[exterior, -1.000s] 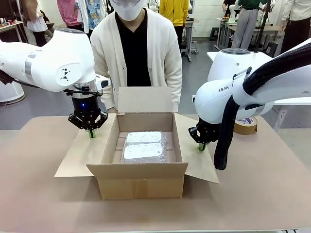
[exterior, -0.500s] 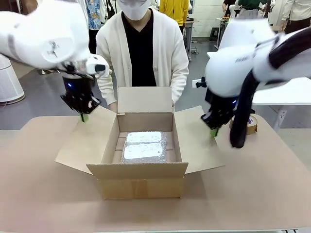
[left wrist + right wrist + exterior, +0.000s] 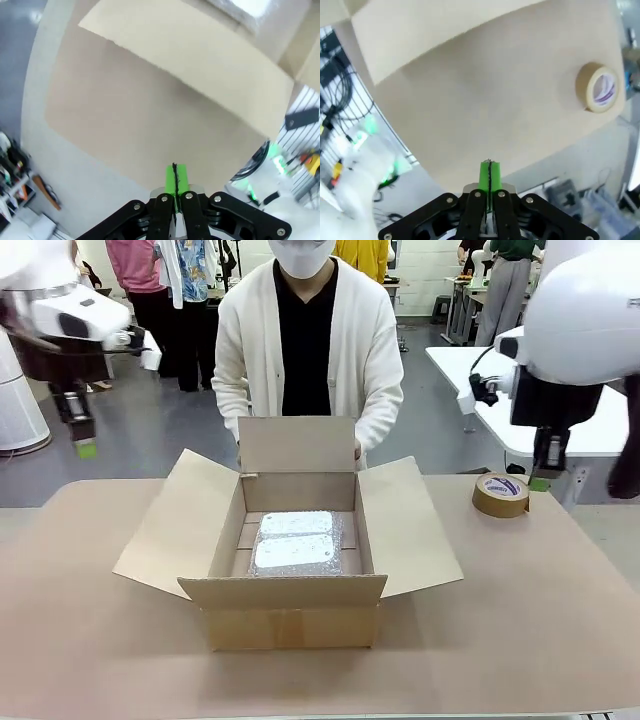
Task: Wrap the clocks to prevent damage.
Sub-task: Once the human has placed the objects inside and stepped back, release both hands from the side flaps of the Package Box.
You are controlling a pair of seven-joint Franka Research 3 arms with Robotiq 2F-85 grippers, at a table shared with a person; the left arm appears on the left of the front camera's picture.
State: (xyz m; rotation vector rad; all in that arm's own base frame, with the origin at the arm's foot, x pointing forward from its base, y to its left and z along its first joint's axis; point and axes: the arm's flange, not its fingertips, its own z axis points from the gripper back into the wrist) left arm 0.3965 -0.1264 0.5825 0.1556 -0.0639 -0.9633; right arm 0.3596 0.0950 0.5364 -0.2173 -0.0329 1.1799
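While the brown table (image 3: 520,630) filled the near half of the front view, its rounded far corners gave onto a grey floor, a white table at the right rear and several people standing farther back. One person (image 3: 305,350) in a white cardigan stood at the table's far edge, just behind the rear flap of the cardboard box (image 3: 290,625).

The left gripper (image 3: 87,449) hung well above the table's far left corner, pointing down, its green pads pressed together on nothing; in the left wrist view it (image 3: 175,172) looked down on bare tabletop and the box's left flap. The right gripper (image 3: 540,482) hung well above the table's right edge, also pointing down and closed empty, nearer the front than the tape roll (image 3: 500,495). From the right wrist view its pads (image 3: 490,172) met over the table's edge, with the tape roll (image 3: 599,87) lying flat near the far right corner.

One box sat at the middle of the table, nearer its front edge, with all four flaps spread open. Inside, on the box floor, lay the clocks (image 3: 295,540) as one bubble-wrapped bundle, two whitish oblong lumps showing side by side through the wrap. One tape roll, two grippers and one person were at the table.
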